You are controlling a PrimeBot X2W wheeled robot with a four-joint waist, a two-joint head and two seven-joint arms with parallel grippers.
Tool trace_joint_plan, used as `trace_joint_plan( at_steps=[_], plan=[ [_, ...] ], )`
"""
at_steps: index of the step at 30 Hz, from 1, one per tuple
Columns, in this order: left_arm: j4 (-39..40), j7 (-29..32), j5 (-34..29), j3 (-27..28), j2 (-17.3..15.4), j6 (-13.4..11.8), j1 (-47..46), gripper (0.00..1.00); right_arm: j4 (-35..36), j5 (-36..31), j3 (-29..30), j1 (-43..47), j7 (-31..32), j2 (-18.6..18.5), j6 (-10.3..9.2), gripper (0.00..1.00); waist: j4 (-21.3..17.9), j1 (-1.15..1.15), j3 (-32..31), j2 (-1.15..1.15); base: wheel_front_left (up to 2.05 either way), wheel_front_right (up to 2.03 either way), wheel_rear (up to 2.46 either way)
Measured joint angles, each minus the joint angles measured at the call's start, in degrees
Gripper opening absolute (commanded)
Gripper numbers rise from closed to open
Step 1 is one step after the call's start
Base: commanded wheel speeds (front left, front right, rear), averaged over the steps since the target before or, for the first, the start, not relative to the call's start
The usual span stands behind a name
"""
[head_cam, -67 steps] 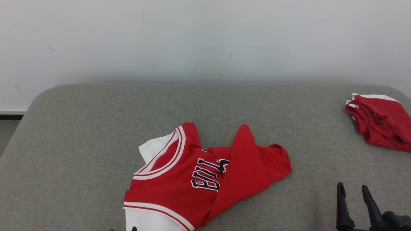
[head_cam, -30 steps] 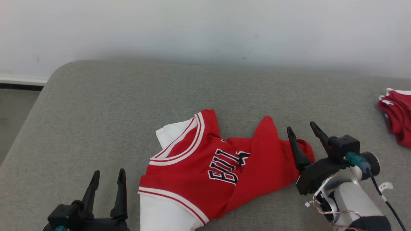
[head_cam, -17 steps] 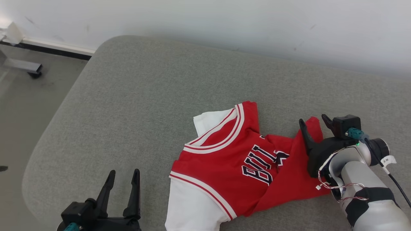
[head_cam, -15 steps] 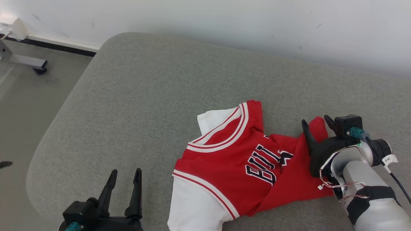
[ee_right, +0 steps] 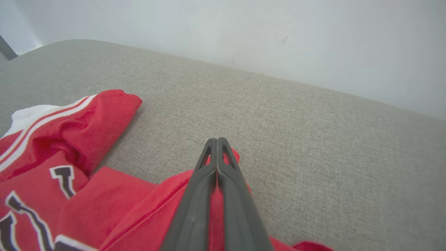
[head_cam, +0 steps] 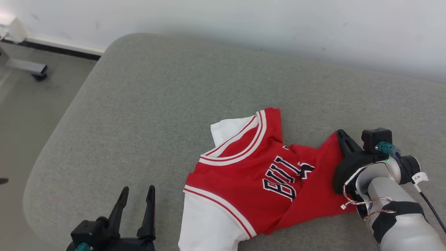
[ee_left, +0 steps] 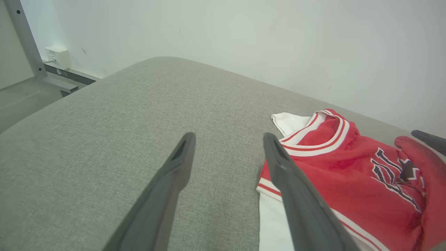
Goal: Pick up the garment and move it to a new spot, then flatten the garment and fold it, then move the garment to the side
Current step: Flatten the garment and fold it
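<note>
The garment [head_cam: 244, 177] is a red jersey with white trim, white sleeves and dark lettering, lying crumpled on the grey padded table [head_cam: 156, 104]. My right gripper [head_cam: 341, 136] is shut on the garment's pointed far-right fold; in the right wrist view its fingers [ee_right: 216, 146] are pressed together with red cloth [ee_right: 87, 132] between and under them. At the lower left of the head view my left gripper [head_cam: 137, 191] stands open above bare table, left of the garment. The left wrist view has the open left gripper [ee_left: 228, 137] over grey padding, the garment [ee_left: 348, 164] to its right.
A white wall [head_cam: 244, 21] runs behind the table. Floor [head_cam: 24, 104] lies beyond the table's rounded left edge, with a metal frame foot [head_cam: 28, 68] there. Bare grey padding spreads left of and behind the garment.
My right gripper's fingers, spread around the garment's peak half a second ago, have closed on it. The head camera has swung left over the last seconds. The left gripper stays open.
</note>
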State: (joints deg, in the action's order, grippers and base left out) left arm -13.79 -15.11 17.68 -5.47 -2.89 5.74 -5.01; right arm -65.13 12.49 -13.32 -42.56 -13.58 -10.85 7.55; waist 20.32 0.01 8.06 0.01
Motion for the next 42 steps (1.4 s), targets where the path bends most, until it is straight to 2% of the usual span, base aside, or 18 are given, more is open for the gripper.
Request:
trace_joint_plan(
  at_steps=[7,10,11,12,13,18,27,35,42],
  plan=[
    [0.16,0.00,-0.46,0.63,0.00,-0.16,2.04,1.00,4.42,2.77,-1.29,4.17,-1.31,-0.45,0.00,0.00,-3.64,-0.01,-2.30,0.00,0.00,0.00,0.00],
    [0.53,0.00,-0.58,1.23,0.02,-0.45,3.05,1.00,10.37,3.90,-0.66,6.94,-1.38,-1.70,0.00,0.02,-5.29,-0.01,-3.44,-0.01,0.00,0.00,0.00],
    [0.73,0.00,-0.66,1.48,0.01,-0.56,3.43,1.00,13.29,3.90,-0.26,7.98,-1.40,-2.19,0.00,0.45,-5.89,-0.01,-3.79,-0.01,0.00,0.00,0.00],
    [0.86,0.00,-0.88,1.70,0.01,-0.62,3.63,1.00,15.88,4.03,0.22,9.11,-1.41,-2.46,0.00,1.00,-6.46,-0.01,-4.13,-0.01,0.00,0.00,0.00],
    [1.04,0.00,-1.33,1.98,0.02,-0.60,4.09,1.00,20.96,4.24,1.67,12.59,-1.41,-2.78,0.00,1.00,-7.40,-0.01,-5.01,0.00,0.00,0.00,0.00],
    [2.12,0.00,-2.82,3.58,0.01,-0.62,5.63,1.00,34.61,4.02,7.43,22.84,-1.51,-2.82,0.00,1.00,-9.18,-0.02,-7.50,-0.01,0.00,0.00,0.00],
    [4.49,-0.01,-4.92,7.10,-0.01,-0.11,5.76,1.00,52.92,1.34,13.93,39.76,-1.52,0.14,0.00,1.00,-13.11,-0.02,-8.88,-0.01,0.00,0.00,0.00],
    [4.97,0.00,-6.70,8.60,-0.41,0.65,5.70,1.00,60.63,0.21,15.49,48.29,-1.53,3.22,0.00,1.00,-14.82,-0.02,-9.41,-0.01,0.00,0.00,0.00],
    [5.06,0.00,-7.46,9.00,-0.51,0.89,5.71,1.00,61.10,-0.20,15.07,50.24,-1.53,4.50,0.00,1.00,-15.48,-0.01,-9.28,-0.01,0.00,0.00,0.00]
  ],
)
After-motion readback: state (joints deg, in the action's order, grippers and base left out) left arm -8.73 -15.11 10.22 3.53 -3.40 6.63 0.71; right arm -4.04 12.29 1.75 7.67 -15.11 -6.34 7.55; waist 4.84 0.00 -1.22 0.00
